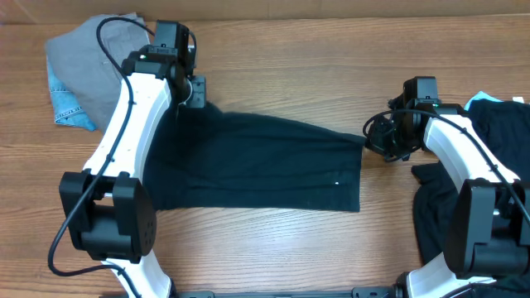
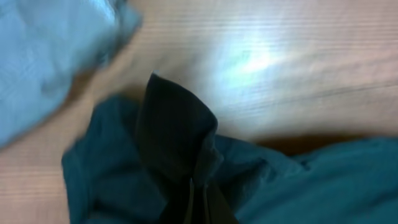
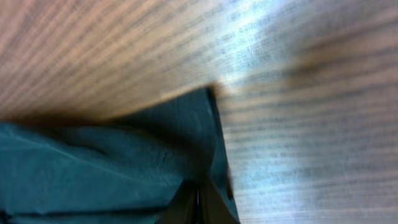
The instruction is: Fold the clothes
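Note:
A dark navy garment (image 1: 265, 161) lies spread across the middle of the wooden table. My left gripper (image 1: 195, 93) is shut on its far left corner; the left wrist view shows the pinched dark fabric (image 2: 177, 134) rising from the closed fingers (image 2: 193, 193). My right gripper (image 1: 374, 136) is shut on the garment's far right corner, and the right wrist view shows that corner (image 3: 196, 124) held between the closed fingers (image 3: 198, 193). The cloth is stretched between the two grippers.
A grey garment (image 1: 91, 62) over a light blue cloth (image 1: 66, 103) lies at the far left. A pile of dark clothes (image 1: 497, 124) with a light blue edge sits at the right, partly under my right arm.

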Action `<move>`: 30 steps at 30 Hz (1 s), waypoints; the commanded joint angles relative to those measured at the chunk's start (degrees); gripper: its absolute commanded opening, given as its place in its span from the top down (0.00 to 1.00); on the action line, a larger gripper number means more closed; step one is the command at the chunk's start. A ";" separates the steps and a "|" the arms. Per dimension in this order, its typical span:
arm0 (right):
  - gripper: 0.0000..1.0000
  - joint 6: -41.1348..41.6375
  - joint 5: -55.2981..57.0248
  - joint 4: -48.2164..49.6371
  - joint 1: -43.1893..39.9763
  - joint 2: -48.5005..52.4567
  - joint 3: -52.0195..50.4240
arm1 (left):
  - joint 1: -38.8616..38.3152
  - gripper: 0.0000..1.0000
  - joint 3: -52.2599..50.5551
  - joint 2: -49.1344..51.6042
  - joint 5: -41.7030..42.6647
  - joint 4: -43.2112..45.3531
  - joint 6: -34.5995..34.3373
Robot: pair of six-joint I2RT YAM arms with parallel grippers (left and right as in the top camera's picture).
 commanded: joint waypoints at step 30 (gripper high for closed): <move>0.91 -6.03 0.31 -18.80 -0.09 -1.88 1.46 | 2.64 0.93 -13.92 -0.37 -11.47 -20.81 -4.66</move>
